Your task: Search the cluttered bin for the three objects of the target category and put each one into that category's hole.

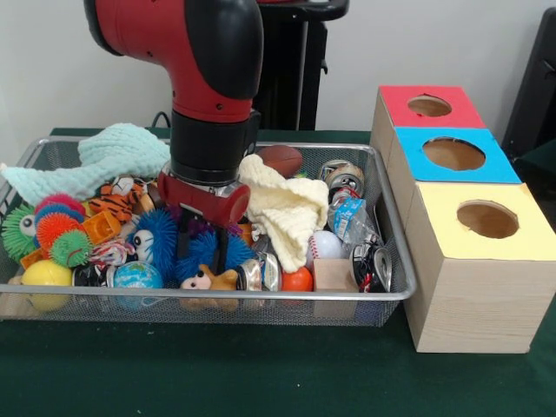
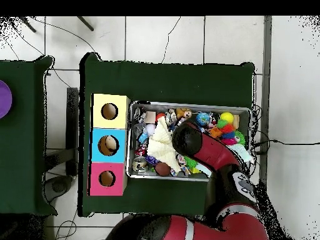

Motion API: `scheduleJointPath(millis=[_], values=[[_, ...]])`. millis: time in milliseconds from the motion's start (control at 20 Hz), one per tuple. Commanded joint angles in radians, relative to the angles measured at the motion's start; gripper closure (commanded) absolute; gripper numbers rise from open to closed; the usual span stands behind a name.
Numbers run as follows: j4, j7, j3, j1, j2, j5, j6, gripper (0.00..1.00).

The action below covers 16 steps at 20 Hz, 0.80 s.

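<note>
The wire-mesh bin [image 1: 395, 294] stands on the green table, full of clutter; in the overhead view its rim [image 2: 190, 104] shows too. My gripper [image 1: 208, 250] reaches down into the bin's middle among blue spiky balls [image 1: 158, 231], and the arm hides it from above. A brown bear-like plush [image 1: 208, 281] lies just below and in front of it at the bin's front wall, also seen from above [image 2: 183, 114]. An orange black-striped tiger plush [image 1: 117, 201] lies to the left of the arm. No third plush shows.
Three wooden boxes with holes stand right of the bin: red [image 1: 429, 106], blue [image 1: 453, 154], yellow [image 1: 487, 219]. A cream knitted cloth [image 1: 282, 208], a mint cloth [image 1: 113, 156], spiky balls [image 1: 56, 228], a baseball [image 1: 326, 245], cans and small balls crowd the bin.
</note>
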Motion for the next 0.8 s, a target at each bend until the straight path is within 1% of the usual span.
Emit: scheduleJointPath(millis=[50,100,300,550,800], values=[[-0.050,0.198,0.009,0.012,0.030,0.039,-0.062,0.00],[-0.045,0.200,0.016,0.007,0.029,0.043,-0.051,0.00],[-0.034,0.200,0.030,-0.002,0.023,0.035,-0.066,0.00],[-0.015,0.203,0.036,-0.001,-0.007,0.039,-0.043,0.00],[0.005,0.213,0.018,0.020,-0.041,0.051,-0.005,0.00]])
